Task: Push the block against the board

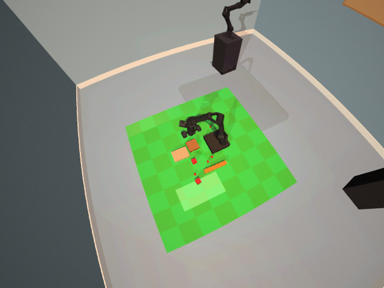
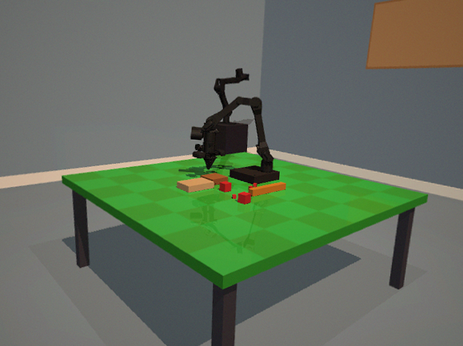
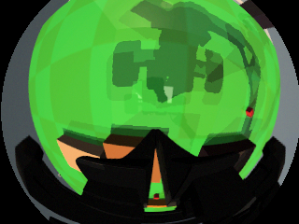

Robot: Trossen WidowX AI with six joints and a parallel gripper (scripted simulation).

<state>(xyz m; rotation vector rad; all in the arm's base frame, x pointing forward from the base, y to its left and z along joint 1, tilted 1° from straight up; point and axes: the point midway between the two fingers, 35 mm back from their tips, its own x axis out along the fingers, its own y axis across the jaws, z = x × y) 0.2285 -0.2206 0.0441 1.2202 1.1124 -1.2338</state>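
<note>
The light tan board [image 1: 180, 154] [image 2: 195, 185] [image 3: 70, 152] lies flat on the table. The orange-brown square block [image 1: 192, 144] [image 2: 213, 178] [image 3: 121, 150] lies flat at its side, towards the arm's base. Their facing sides are very close or touching; I cannot tell which. The block's far edge reaches beyond the board's far edge, so these edges look uneven. My gripper [image 1: 191, 134] [image 2: 209, 168] [image 3: 155, 133] is shut and empty. It points down above the table beyond the block's far side, apart from both parts. Its fingers hide part of the block in the wrist view.
The arm's black base [image 1: 213, 143] [image 2: 254, 175] stands right of the block. Red cubes [image 1: 194, 161] [image 2: 244, 197] and small red bits lie around. An orange bar [image 1: 215, 166] [image 2: 268, 189] lies near the base. A pale green rectangle [image 1: 201, 193] is farther forward.
</note>
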